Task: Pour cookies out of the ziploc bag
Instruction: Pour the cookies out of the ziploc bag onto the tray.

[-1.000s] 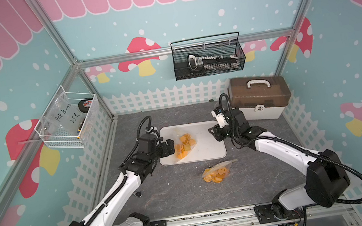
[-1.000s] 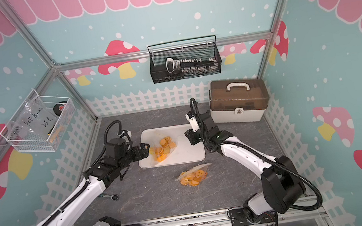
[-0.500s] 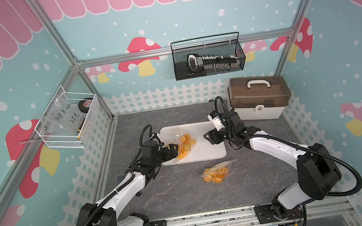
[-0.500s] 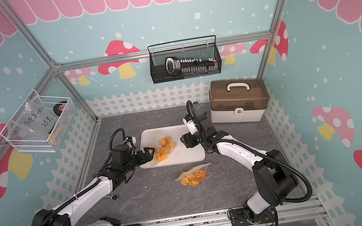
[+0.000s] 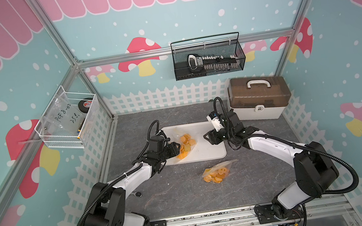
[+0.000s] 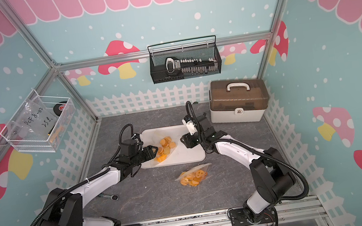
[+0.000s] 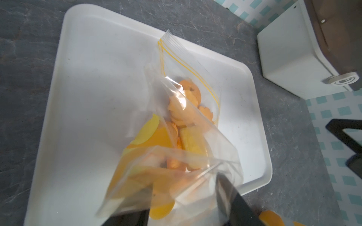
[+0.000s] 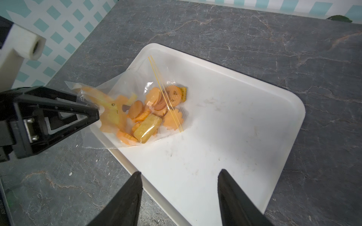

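A clear ziploc bag [image 5: 184,144] [image 6: 164,148] lies on the left half of the white tray [image 5: 206,148] [image 6: 188,153], its yellow-lined zip end pointing toward the tray's middle. The orange and yellow cookies [image 8: 148,125] [image 7: 186,117] all sit inside it. My left gripper [image 5: 176,149] [image 7: 183,193] is closing on the bag's closed end at the tray's left edge, with film and cookies bunched between the fingers. My right gripper [image 5: 206,136] [image 8: 180,172] hangs open over the tray's right edge, with nothing between its fingers.
A second clear bag of cookies [image 5: 217,173] [image 6: 193,176] lies on the grey table in front of the tray. A brown-lidded toolbox [image 5: 258,98] stands at the back right. A small metal tool [image 5: 138,194] lies by the left arm. Wire baskets [image 5: 208,59] hang on the walls.
My left gripper has slid right onto the bag's closed end and its jaws have narrowed round it. My right gripper has dropped a little toward the tray and widened.
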`<state>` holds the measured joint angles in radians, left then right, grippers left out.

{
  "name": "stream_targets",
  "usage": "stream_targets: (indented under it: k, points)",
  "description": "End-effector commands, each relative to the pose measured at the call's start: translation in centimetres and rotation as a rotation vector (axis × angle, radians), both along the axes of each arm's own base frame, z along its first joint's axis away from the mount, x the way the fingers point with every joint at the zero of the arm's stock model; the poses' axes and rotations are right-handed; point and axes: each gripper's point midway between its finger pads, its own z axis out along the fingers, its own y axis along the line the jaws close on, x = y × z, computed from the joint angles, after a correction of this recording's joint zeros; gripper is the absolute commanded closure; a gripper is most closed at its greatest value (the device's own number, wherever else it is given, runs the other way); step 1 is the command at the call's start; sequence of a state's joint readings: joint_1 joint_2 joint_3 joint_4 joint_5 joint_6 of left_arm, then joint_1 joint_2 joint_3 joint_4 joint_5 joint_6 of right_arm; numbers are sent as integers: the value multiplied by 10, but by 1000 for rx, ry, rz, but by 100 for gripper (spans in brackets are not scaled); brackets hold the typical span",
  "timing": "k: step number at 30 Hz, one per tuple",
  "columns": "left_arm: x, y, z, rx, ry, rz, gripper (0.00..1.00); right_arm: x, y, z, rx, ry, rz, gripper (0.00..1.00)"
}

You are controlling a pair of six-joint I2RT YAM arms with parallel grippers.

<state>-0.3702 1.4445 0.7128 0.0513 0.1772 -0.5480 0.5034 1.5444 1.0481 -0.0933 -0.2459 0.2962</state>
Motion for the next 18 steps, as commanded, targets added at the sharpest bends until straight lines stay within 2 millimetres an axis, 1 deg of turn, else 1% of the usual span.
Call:
stream_targets:
  k: [1, 6, 7, 9, 11, 12, 14, 18]
  points:
    - [6, -3, 7, -17, -18, 5, 57, 7, 8, 4, 37, -35, 22, 41]
    - [5, -1, 5, -13, -19, 17, 63, 6, 22, 8, 132, -108, 87, 43]
    - [5, -1, 5, -12, -19, 18, 67, 5, 23, 8, 143, -123, 95, 44]
    - [5, -1, 5, -12, -19, 16, 83, 3, 22, 5, 149, -151, 98, 44]
    - [4, -1, 6, -11, -19, 13, 96, 1, 19, 3, 156, -180, 90, 46]
    - [4, -1, 7, -10, -22, 13, 100, 0, 17, 4, 158, -191, 88, 46]
    - [3, -1, 11, -5, -31, 8, 100, -3, 15, 10, 167, -231, 88, 47]
    - [-2, -1, 23, 54, -50, -11, 100, -2, 5, 12, 162, -276, 39, 49]
